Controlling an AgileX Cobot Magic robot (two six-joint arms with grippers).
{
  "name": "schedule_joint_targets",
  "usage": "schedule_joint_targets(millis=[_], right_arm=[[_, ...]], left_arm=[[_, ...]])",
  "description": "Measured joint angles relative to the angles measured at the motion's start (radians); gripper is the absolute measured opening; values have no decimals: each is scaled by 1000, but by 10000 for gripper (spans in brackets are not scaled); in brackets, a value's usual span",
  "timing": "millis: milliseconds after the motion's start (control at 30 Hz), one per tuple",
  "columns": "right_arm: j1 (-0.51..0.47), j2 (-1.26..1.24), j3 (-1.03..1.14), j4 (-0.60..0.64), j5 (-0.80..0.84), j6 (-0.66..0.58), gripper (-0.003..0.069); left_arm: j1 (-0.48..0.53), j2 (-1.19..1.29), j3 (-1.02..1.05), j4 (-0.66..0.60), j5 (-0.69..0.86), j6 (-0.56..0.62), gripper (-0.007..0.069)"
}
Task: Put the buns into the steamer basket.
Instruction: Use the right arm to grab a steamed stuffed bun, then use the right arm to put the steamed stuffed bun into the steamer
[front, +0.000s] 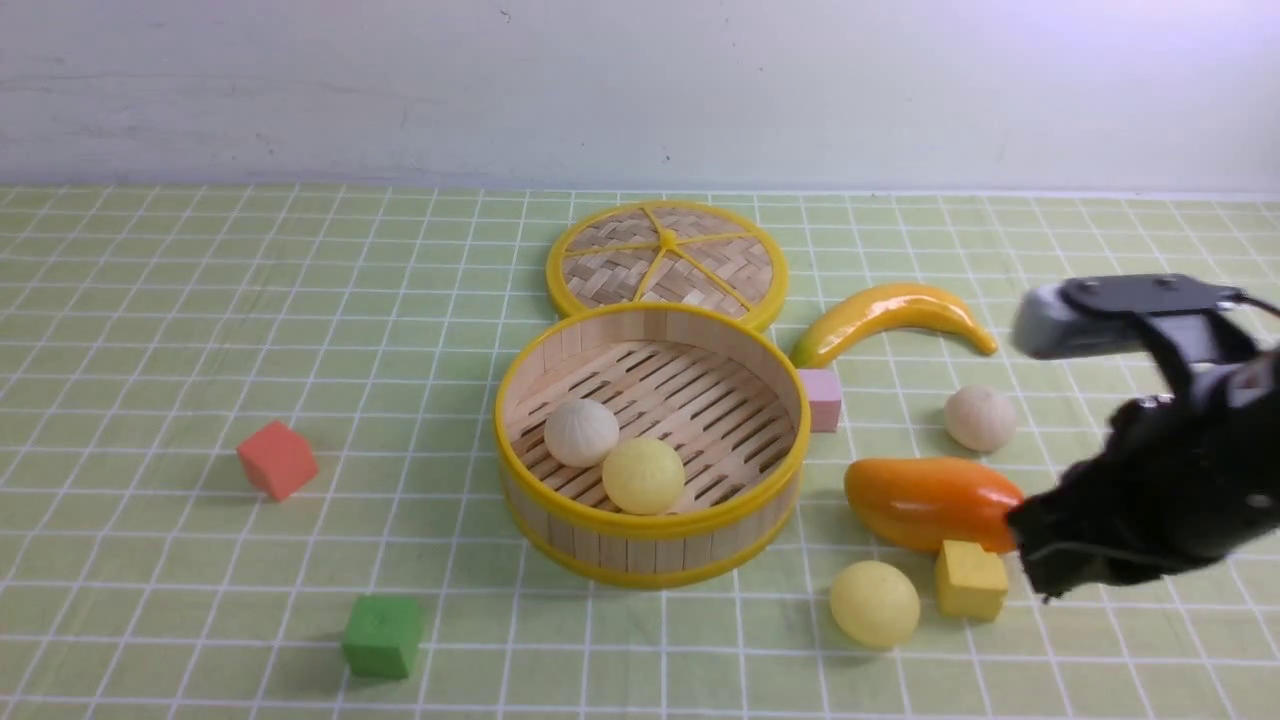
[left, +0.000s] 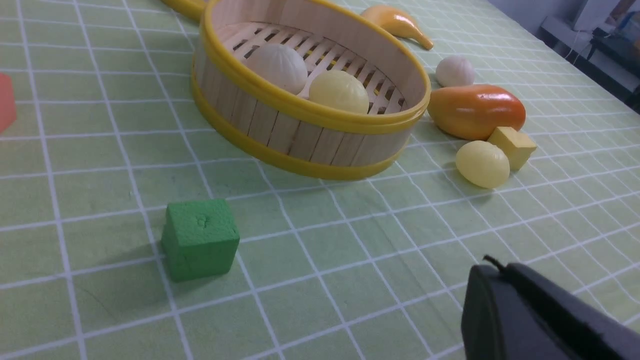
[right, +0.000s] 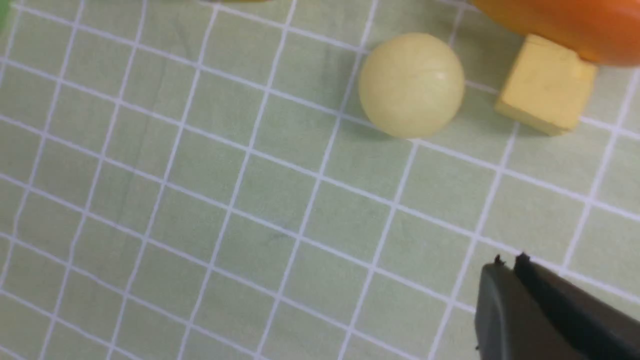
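Note:
The steamer basket (front: 640, 556) stands mid-table and holds one off-white bun (front: 581, 432) and one pale yellow bun (front: 643, 475). A second off-white bun (front: 980, 418) lies on the cloth to its right. A second yellow bun (front: 874, 603) lies at the front right, next to a yellow cube. My right gripper (front: 1038, 562) hovers just right of the mango, shut and empty. In the right wrist view its fingertips (right: 507, 262) are closed, apart from the yellow bun (right: 411, 85). My left gripper (left: 492, 265) is shut and empty, short of the basket (left: 310, 107), and does not show in the front view.
A woven lid (front: 667, 260) lies behind the basket. A banana (front: 890, 315), pink cube (front: 822, 398), orange mango (front: 925, 500) and yellow cube (front: 968, 580) lie to the right. A red cube (front: 277, 459) and green cube (front: 382, 636) lie to the left.

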Motion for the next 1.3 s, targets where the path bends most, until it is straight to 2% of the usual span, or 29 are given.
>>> schedule_joint_targets(millis=[33, 167, 200, 233, 367, 500, 800, 900, 1000, 1033, 1200, 1300], right_arm=[[6, 10, 0, -4, 0, 4, 49], [86, 216, -110, -71, 0, 69, 153], [87, 216, -114, -72, 0, 71, 153], [91, 289, -152, -83, -1, 80, 211], [71, 365, -199, -84, -21, 82, 292], [55, 386, -206, -56, -61, 83, 314], [54, 446, -209, -54, -112, 93, 314], [54, 467, -209, -54, -114, 93, 297], [54, 471, -209, -53, -114, 93, 236], [54, 471, -209, -53, -114, 93, 236], [54, 466, -211, -53, -96, 71, 38], [54, 445, -211, -54, -66, 60, 1]], left_arm=[[0, 0, 0, 0, 1, 0, -13], [0, 0, 0, 0, 11, 0, -13], [0, 0, 0, 0, 11, 0, -13], [0, 0, 0, 0, 14, 0, -13], [0, 0, 0, 0, 14, 0, -13], [0, 0, 0, 0, 14, 0, -13], [0, 0, 0, 0, 14, 0, -13], [0, 0, 0, 0, 14, 0, -13], [0, 0, 0, 0, 15, 0, -13], [0, 0, 0, 0, 15, 0, -13], [0, 0, 0, 0, 15, 0, -10], [0, 0, 0, 0, 15, 0, -6]])
